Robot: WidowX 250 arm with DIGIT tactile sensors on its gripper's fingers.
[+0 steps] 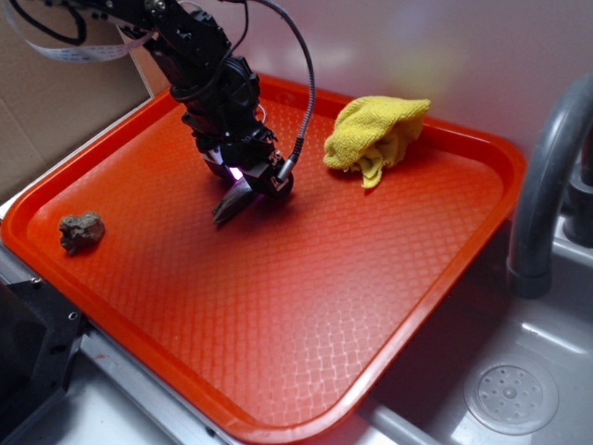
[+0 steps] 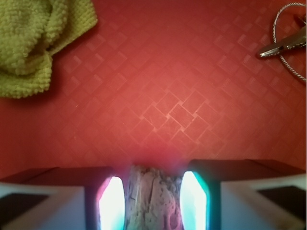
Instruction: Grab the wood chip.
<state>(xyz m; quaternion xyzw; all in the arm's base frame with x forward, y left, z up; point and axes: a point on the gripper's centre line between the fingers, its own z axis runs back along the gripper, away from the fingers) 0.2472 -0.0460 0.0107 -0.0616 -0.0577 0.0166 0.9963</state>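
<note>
The wood chip (image 1: 230,204), a rough grey-brown sliver, sticks out from between my gripper's (image 1: 245,182) fingers and slants down toward the orange tray (image 1: 278,315). In the wrist view the wood chip (image 2: 152,201) fills the gap between the two glowing pads (image 2: 111,203), which press on both of its sides. The gripper (image 2: 152,189) is shut on it, over the tray's far middle. I cannot tell whether the chip's lower tip touches the tray.
A lumpy grey rock (image 1: 81,231) lies at the tray's left edge. A yellow cloth (image 1: 375,134) sits at the far right corner, upper left in the wrist view (image 2: 33,43). A key ring with wire loop (image 2: 288,43) lies upper right. A grey faucet (image 1: 547,185) and sink drain (image 1: 511,397) stand beyond the tray's right rim.
</note>
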